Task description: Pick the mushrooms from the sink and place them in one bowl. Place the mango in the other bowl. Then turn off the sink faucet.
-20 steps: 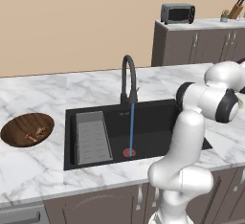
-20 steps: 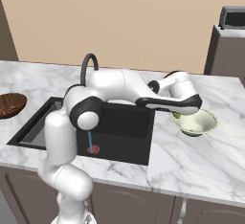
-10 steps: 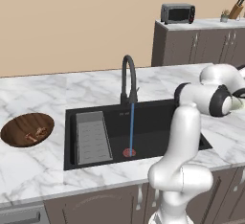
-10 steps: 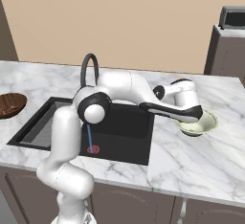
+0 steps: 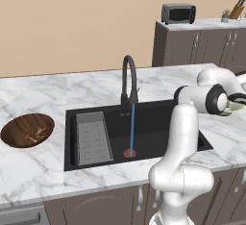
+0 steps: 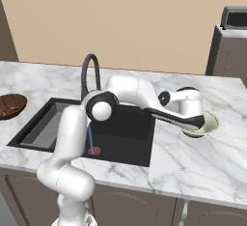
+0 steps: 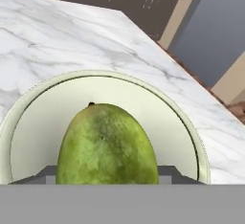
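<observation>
**Mango gripped over the pale bowl, tap running**

At the far left of the marble table (image 5: 57, 92) sits the dark wooden bowl (image 5: 27, 130), and two small brown mushrooms (image 5: 37, 134) lie inside it, close together. Just to its right is the black sink (image 5: 158, 128), with a grey ribbed tray (image 5: 92, 137) along its left side and a red drain (image 5: 129, 153) on the floor. The black gooseneck faucet (image 5: 129, 80) stands at the back rim, and a thin blue stream of water (image 5: 132, 128) falls from its spout straight onto the drain.

Right of the sink, the white arm reaches across to the pale cream-green bowl (image 7: 186, 137), which stands on the table near its right end. The tool (image 6: 195, 121) hangs directly over that bowl. In the hand view the yellow-green mango (image 7: 107, 146) is clamped between the fingers, its rounded end pointing into the bowl's hollow; whether it touches the bowl's floor I cannot tell.
</observation>
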Controlling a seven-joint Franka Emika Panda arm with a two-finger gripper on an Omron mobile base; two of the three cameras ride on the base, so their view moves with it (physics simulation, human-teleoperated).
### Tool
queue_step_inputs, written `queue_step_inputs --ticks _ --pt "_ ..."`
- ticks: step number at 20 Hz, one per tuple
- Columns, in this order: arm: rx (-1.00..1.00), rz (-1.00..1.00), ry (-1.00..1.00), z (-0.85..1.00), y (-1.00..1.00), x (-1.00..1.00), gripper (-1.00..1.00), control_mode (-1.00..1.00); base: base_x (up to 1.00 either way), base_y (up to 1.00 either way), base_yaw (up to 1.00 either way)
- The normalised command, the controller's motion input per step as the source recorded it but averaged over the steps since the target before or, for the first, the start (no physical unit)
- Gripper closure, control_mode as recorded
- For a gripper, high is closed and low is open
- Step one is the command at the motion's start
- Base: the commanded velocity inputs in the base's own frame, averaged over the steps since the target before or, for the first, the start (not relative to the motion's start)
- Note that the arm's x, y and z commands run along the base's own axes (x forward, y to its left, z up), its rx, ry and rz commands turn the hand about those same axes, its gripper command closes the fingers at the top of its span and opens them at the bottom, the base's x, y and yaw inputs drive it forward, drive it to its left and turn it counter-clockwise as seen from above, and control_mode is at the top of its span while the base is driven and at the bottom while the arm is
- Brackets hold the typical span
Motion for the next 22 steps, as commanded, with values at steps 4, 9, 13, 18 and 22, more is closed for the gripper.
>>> queue_step_inputs --ticks 4,9,13,18,22 --pt "0.09 0.03 0.05 -0.13 -0.28 0.23 1.00 -1.00 0.00 0.00 0.00" --pt "0.09 0.03 0.08 -0.11 -0.26 0.28 1.00 -1.00 0.00 0.00 0.00" --pt "0.10 0.04 0.09 -0.09 -0.27 0.29 1.00 -1.00 0.00 0.00 0.00" --pt "0.10 0.03 0.07 0.00 -0.20 0.31 1.00 -1.00 0.00 0.00 0.00" --pt "0.15 0.02 0.02 0.41 -0.17 0.18 -1.00 -1.00 0.00 0.00 0.00"
